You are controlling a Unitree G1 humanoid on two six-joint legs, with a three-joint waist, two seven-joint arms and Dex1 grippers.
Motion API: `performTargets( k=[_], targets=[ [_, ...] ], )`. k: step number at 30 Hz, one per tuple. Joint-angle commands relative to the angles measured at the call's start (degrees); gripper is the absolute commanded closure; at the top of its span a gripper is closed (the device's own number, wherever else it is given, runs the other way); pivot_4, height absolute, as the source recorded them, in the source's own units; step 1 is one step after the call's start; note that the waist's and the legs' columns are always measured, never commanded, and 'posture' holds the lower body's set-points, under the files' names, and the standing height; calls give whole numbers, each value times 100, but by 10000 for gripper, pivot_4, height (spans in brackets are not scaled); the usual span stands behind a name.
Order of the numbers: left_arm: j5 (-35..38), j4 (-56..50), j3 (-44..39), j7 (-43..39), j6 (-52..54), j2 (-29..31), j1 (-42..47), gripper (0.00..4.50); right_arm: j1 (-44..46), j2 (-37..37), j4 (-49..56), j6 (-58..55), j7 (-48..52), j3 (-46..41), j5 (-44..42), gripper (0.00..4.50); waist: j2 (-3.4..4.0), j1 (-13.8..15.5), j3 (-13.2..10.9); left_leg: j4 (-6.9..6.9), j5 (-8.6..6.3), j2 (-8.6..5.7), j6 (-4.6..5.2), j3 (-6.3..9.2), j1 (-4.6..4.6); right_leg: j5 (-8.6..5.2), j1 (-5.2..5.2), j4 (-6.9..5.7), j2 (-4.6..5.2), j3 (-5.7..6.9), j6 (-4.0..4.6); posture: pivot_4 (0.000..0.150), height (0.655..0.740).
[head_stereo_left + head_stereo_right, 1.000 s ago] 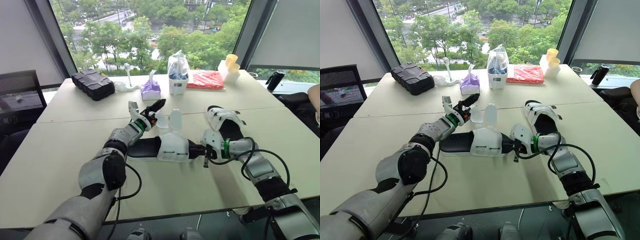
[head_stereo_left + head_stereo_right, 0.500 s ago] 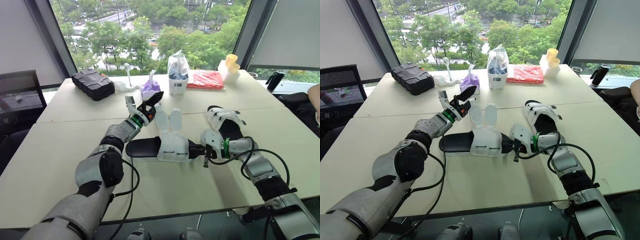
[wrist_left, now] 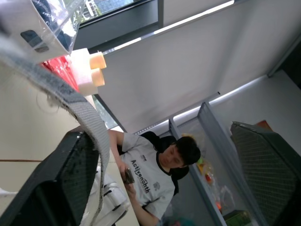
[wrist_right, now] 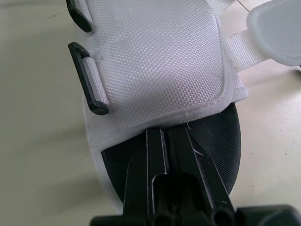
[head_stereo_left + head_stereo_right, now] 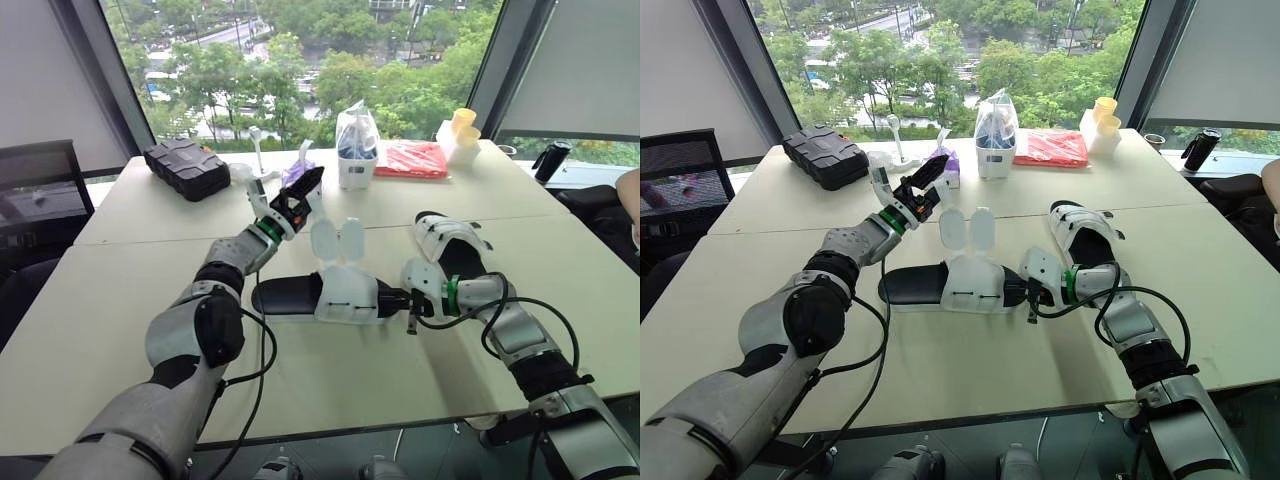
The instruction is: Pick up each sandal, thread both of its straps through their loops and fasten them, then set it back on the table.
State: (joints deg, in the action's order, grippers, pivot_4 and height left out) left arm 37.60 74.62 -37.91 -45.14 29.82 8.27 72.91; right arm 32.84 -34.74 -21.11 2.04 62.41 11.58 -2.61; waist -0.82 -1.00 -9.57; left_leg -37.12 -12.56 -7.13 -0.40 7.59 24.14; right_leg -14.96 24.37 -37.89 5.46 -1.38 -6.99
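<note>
**Left gripper** [image 5: 297, 193] – open. In the wrist view its two fingers [image 3: 61, 188] stand well apart, and a grey webbing band [image 3: 89, 120] runs across the inner face of one. That band is a sandal strap. Over the last second this gripper has risen. It now hangs above and just beside the straps, with one of them between its open fingers.

**Right gripper** [image 4: 165, 136] – closed, with no sole between its fingers. It rests on the short end of the black sole just beyond the white upper and has not moved.

**Straps** [image 5: 325, 240] – a second ago the two translucent tabs stood much as they do now. Both stand upright, side by side, above the upper.

**Loops** [image 4: 91, 77] – two black loops on the near edge of the upper, both empty.

**Second sandal** [image 5: 452, 245] – lying on the table beyond the right forearm.

**Reading** – the straps look lifted free, but neither is threaded. The sandal lies flat, pinned at one end, so the threading and fastening appear to be wholly ahead.
</note>
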Motion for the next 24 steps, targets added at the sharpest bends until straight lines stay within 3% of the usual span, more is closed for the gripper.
performTargets(
  k=[1, 6, 10, 15, 18, 24],
  targets=[
    [179, -195, -122, -84, 2, 87, 246, 18996, 65, 3, -102, -19, -14, 24, 103, 45000, 0, 0, 0, 0, 0, 0, 0, 0, 0, 0, 0, 0, 0, 0, 0, 1500, 7400],
    [195, -240, -74, -198, 51, 141, 236, 44416, 75, 3, -107, -15, -4, 25, 109, 45000, 0, 0, 0, 0, 0, 0, 0, 0, 0, 0, 0, 0, 0, 0, 0, 1500, 7400],
    [26, -479, 233, -783, 172, 155, 206, 44416, 85, -3, -118, -12, 17, 30, 110, 45000, 0, -1, 0, 0, 0, 0, 0, 0, 0, 0, 0, 0, 0, 0, 0, 1500, 7400],
    [-602, -1629, 1631, -2313, 380, 1, -311, 44416, 101, 1, -137, -11, 30, 33, 113, 45000, 1, -9, 0, 2, 4, 0, -7, -2, 0, 0, 0, 0, -1, -1, 0, 1500, 7400],
    [-688, -3586, 2920, -3349, 780, 98, -1289, 44416, 78, 1, -133, -10, 14, 45, 119, 45000, 4, -21, 2, 5, 5, 1, -9, -2, -2, 0, -1, 0, -1, -3, 0, 1500, 7400],
    [-1008, -6149, 4432, -3895, 584, 686, -2536, 44416, -3, -31, -78, -30, 19, 43, 104, 45000, 5, 0, 3, 10, 6, 4, -11, -2, -7, 0, -1, 0, 0, -11, 3, 1500, 7400]
  ],
)
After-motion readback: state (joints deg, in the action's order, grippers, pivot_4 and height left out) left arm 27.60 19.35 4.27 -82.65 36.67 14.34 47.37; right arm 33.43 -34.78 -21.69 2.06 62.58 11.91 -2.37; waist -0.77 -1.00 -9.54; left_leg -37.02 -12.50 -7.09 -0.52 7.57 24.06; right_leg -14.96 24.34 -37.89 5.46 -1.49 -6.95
